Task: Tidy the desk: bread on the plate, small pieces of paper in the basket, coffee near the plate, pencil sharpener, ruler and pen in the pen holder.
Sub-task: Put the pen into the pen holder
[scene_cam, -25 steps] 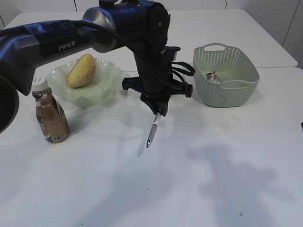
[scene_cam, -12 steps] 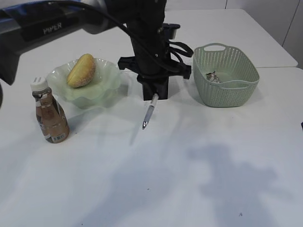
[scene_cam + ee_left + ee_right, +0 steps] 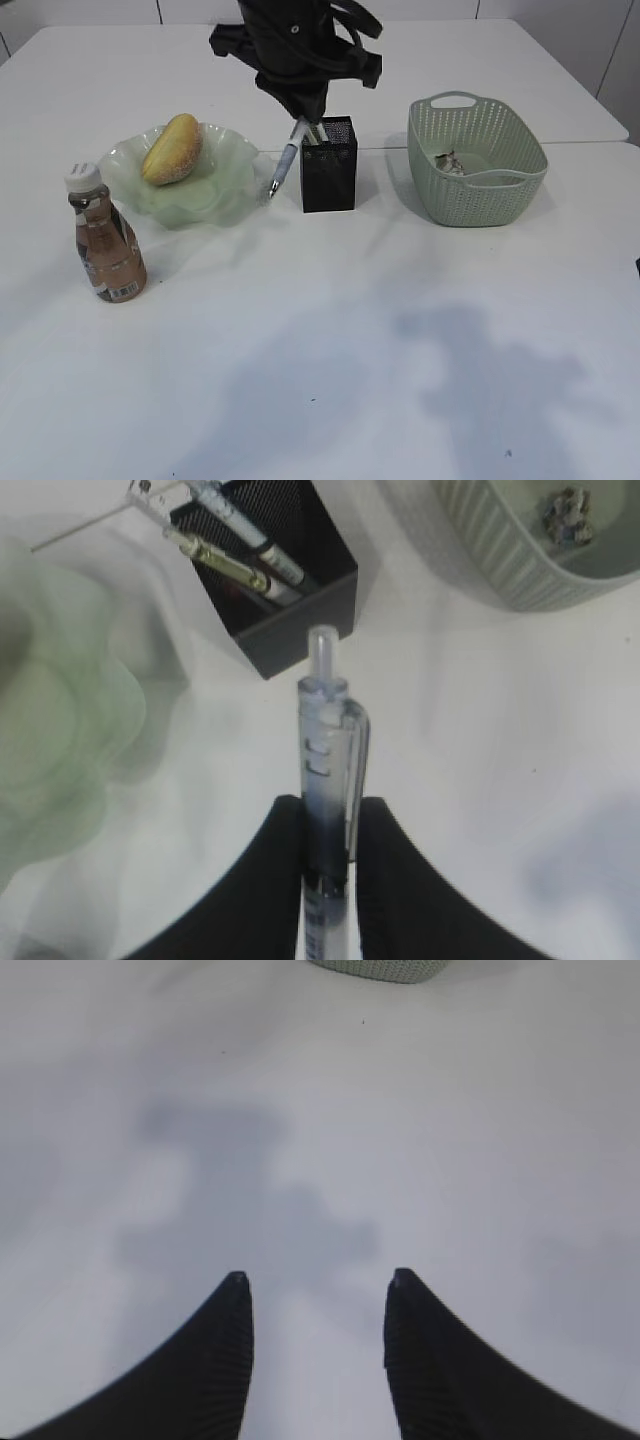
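Observation:
My left gripper is shut on a clear pen, which hangs tilted just left of the black mesh pen holder. Two other pens stand in the holder. The bread lies on the green plate. The coffee stands to the plate's front left. Crumpled paper lies in the basket. My right gripper is open over the bare desk. The pencil sharpener is out of view.
The plate, pen holder and basket stand in a row across the back of the desk. In the right wrist view only the basket's base shows, at the top edge. A table seam runs behind the basket.
My left arm has risen and moved back with the pen, from low in front of the pen holder to above its left side. The holder now shows fully.

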`<act>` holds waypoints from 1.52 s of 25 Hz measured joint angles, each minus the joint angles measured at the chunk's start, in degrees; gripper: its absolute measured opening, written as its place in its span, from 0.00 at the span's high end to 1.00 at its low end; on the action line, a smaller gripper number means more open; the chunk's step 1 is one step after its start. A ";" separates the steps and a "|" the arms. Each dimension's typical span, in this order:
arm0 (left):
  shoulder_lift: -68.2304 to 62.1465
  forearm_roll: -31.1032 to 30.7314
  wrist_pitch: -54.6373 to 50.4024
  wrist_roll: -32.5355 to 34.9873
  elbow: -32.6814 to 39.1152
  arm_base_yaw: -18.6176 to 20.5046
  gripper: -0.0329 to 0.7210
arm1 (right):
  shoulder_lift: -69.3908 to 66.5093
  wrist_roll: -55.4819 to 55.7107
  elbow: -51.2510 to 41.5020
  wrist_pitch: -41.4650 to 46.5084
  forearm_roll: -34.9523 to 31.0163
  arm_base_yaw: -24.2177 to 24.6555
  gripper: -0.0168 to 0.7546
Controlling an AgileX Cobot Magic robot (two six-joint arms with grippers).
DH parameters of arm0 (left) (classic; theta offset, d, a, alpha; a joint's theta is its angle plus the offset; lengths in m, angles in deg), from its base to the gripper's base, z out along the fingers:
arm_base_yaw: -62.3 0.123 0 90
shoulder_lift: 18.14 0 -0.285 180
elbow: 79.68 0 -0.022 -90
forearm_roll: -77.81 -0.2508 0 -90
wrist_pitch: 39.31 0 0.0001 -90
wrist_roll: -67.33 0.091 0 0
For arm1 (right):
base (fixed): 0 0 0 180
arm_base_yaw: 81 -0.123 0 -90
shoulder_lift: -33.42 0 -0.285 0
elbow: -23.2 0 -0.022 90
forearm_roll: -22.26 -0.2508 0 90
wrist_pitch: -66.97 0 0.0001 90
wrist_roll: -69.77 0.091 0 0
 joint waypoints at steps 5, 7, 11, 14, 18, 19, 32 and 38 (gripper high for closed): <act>1.16 -0.46 4.95 2.15 0.00 0.00 0.85 | 0.00 0.00 0.00 0.00 0.00 0.00 0.52; 1.31 -0.94 7.21 2.71 0.00 0.00 0.85 | 0.00 0.00 0.00 0.00 0.00 0.00 0.52; 2.08 -2.69 9.80 3.12 0.00 0.00 0.85 | 0.00 0.00 0.00 0.00 0.00 0.00 0.52; 2.49 -3.73 11.44 3.21 0.00 0.00 0.85 | 0.00 0.00 0.00 0.00 0.00 0.00 0.52; 2.61 -4.76 13.19 3.70 0.00 0.00 0.85 | 0.00 0.00 0.00 0.00 0.00 0.00 0.52; 2.61 -4.88 13.68 4.01 0.00 0.00 0.85 | 0.00 0.00 0.00 0.00 0.00 0.00 0.52; 4.76 -4.98 9.18 8.52 0.00 0.00 0.85 | 0.00 0.00 0.00 -0.27 0.00 0.00 0.52; 8.95 -5.01 7.08 8.56 0.00 0.00 0.85 | 0.00 0.00 0.00 -0.30 0.00 0.00 0.52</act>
